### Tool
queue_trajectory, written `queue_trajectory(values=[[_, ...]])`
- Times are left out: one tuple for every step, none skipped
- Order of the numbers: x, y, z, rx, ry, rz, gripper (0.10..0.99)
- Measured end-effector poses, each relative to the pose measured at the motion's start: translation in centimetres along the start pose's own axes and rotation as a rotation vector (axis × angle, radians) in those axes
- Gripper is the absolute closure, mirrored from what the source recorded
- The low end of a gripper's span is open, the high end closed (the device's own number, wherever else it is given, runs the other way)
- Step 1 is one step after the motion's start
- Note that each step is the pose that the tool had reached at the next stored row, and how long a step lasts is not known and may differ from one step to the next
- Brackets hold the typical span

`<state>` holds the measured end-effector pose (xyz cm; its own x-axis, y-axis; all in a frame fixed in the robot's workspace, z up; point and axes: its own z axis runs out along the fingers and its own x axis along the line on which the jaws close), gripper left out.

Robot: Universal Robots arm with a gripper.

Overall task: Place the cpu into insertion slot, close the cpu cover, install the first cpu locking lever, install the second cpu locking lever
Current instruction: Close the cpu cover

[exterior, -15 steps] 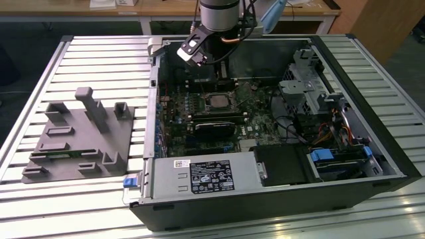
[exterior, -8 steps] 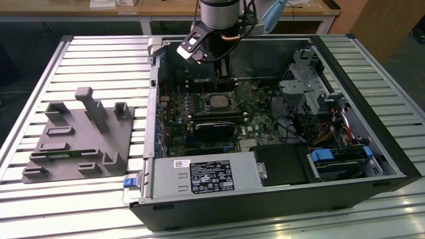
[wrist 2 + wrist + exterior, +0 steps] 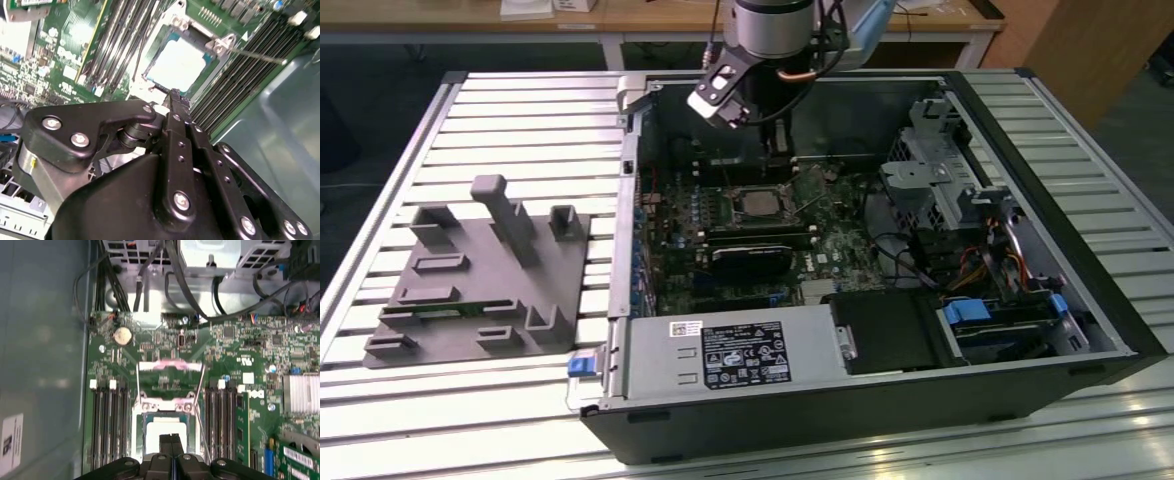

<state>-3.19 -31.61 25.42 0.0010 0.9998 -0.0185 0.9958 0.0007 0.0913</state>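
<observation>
**Item: cpu [image 3: 152, 435].** Seated flat in the insertion slot [image 3: 731, 205], which lies mid-board inside the open computer case [image 3: 1067, 260] on the slatted tabletop [image 3: 520, 100].

**Appearance:** square chip with a pale, dull grey metal top that catches the light. It has equal sides, so there is no long axis to align.

**cpu cover [image 3: 165, 407]:** silver frame. It appears to stand open, away from the chip, and the green board shows through the window.

**Locking lever [image 3: 260, 56]:** thin wire rod. It runs out from a corner of the insertion slot across the black memory slots [image 3: 250, 85], and I judge it unlatched.

**Gripper [image 3: 171, 438]:** fingers [image 3: 175, 97] pressed together, pinching nothing.

**Relation:** the tips hang directly over the near edge of the insertion slot, with the chip just beyond and beneath them. I cannot tell whether they touch.
</observation>
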Motion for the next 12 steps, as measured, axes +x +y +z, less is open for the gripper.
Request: queue_trajectory(values=[[0.00,0.24,0.02,0.000,-0.0001,0.000,0.980],[0.00,0.50,0.04,0.000,0.0000,0.000,0.980],[0.00,0.76,0.07,0.000,-0.0001,0.000,0.980],[0.00,1.02,0.09,0.001,-0.0001,0.000,0.980],[0.00,1.27,0.11,0.001,-0.0001,0.000,0.980],[0.00,1.55,0.14,0.001,-0.0001,0.000,0.980],[0.00,1.79,0.16,0.001,-0.0001,0.000,0.980],[0.00,2.02,0.18,0.001,-0.0001,0.000,0.980],[0.00,2.25,0.21,0.001,0.0000,0.000,0.980],[0.00,2.49,0.23,0.001,0.0000,0.000,0.980],[0.00,2.73,0.25,0.001,-0.0001,0.000,0.980],[0.00,2.97,0.27,0.001,-0.0001,0.000,0.980]])
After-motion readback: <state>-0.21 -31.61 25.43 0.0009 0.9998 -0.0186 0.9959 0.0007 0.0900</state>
